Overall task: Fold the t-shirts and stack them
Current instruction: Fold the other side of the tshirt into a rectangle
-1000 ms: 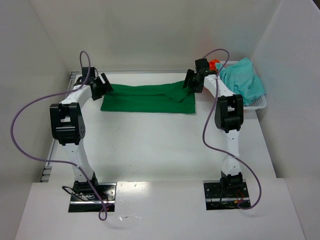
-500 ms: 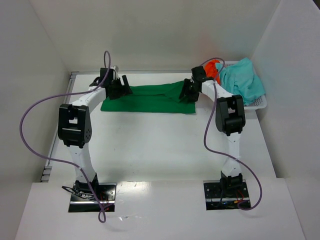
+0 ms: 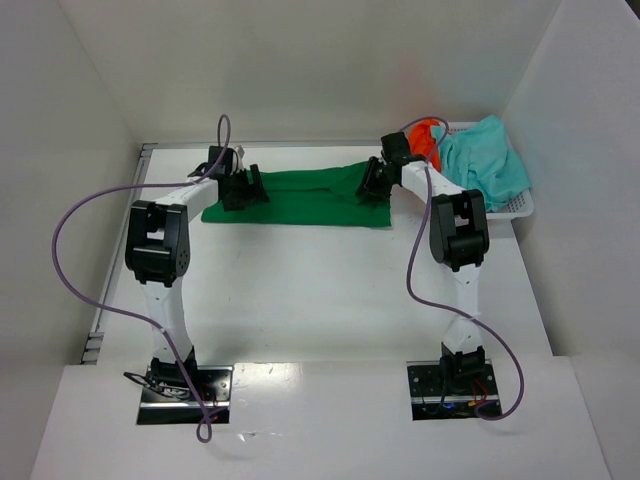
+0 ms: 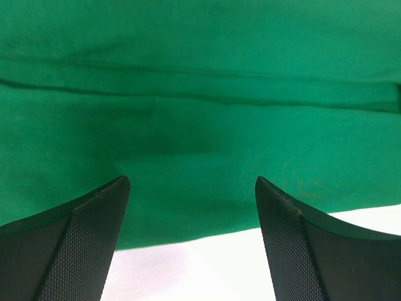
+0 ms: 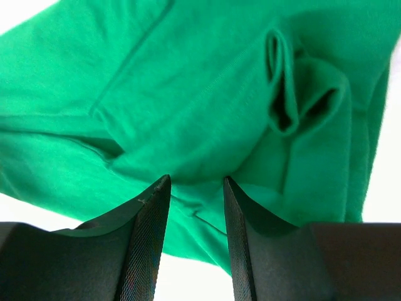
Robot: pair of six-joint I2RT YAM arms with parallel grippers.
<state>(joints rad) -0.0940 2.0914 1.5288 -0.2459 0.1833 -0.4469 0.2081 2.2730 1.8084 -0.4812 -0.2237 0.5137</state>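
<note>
The dark green t-shirt (image 3: 300, 198) lies as a long folded strip across the far part of the table. My left gripper (image 3: 244, 188) is over its left end. In the left wrist view the gripper (image 4: 191, 182) is wide open, with the shirt's edge (image 4: 200, 125) and bare table between the fingers. My right gripper (image 3: 375, 182) is over the shirt's bunched right end. In the right wrist view the gripper (image 5: 195, 179) is open with a narrow gap just above the wrinkled cloth (image 5: 207, 106). The teal t-shirt (image 3: 485, 160) and the orange t-shirt (image 3: 428, 133) lie in the basket.
The white mesh basket (image 3: 516, 209) stands at the far right against the side wall. White walls close in the table at the back and on both sides. Purple cables loop from both arms.
My left gripper has moved right from the shirt's left edge to over its left end. My right gripper has shifted slightly left and down onto the shirt's right end.
</note>
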